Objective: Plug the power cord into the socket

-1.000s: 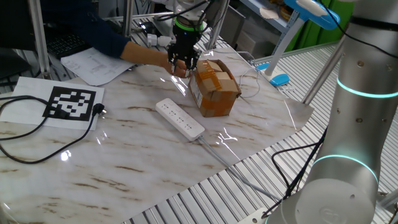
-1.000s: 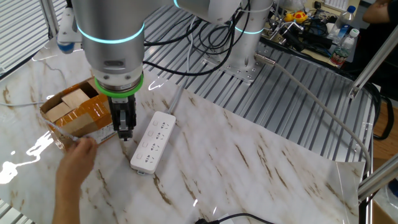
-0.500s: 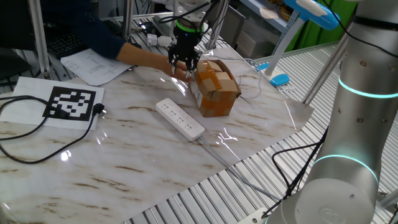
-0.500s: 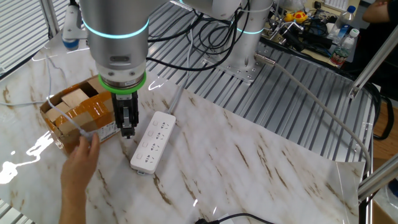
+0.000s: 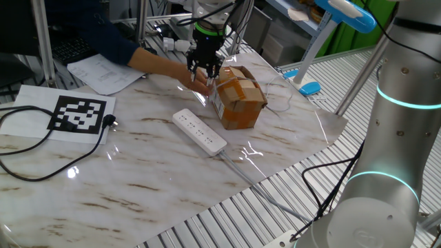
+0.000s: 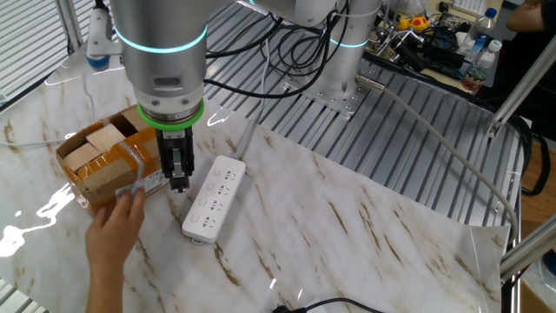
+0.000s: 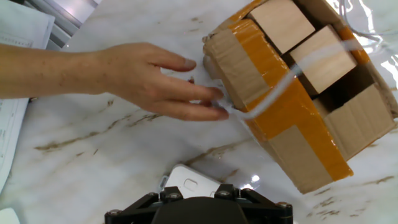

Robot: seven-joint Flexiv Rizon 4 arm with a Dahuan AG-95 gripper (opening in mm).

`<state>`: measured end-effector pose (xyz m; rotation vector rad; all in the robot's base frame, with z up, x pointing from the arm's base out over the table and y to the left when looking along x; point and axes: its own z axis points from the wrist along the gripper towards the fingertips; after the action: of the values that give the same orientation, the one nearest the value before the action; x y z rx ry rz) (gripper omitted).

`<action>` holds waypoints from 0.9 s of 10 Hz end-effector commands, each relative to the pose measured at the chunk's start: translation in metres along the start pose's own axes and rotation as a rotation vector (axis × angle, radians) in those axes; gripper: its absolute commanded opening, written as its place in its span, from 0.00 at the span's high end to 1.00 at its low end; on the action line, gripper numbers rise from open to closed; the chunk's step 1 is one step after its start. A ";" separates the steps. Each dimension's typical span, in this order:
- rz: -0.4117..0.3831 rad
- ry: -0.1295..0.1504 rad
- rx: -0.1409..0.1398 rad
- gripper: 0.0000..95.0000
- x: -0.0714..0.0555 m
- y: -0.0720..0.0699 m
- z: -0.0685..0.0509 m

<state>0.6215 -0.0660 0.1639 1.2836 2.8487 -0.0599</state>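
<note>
Our gripper (image 6: pixel 178 181) points straight down well above the marble-patterned table (image 6: pixel 347 235); its dark fingers stand fairly close together, but we cannot tell whether they pinch anything. The long flat white plastic power strip (image 6: pixel 215 198) lies flat just beside it, to the right in the other fixed view. Its long axis runs past the gripper, from the near end up toward the cabled end. On the gripper's other side, a person's bare hand (image 6: pixel 117 230) touches the taped brown cardboard box (image 6: pixel 95 161). The black power cord's plug (image 5: pixel 110 122) lies well apart, by the printed marker sheet. Since a second ago, we judge the gripper unmoved, while the hand has stayed at the box.
</note>
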 end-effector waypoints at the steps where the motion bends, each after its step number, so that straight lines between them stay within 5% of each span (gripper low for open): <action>1: 0.000 0.000 0.003 0.60 -0.001 0.001 0.000; 9: 0.062 0.006 0.020 0.60 0.001 0.000 0.001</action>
<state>0.6208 -0.0652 0.1631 1.3824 2.8178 -0.0834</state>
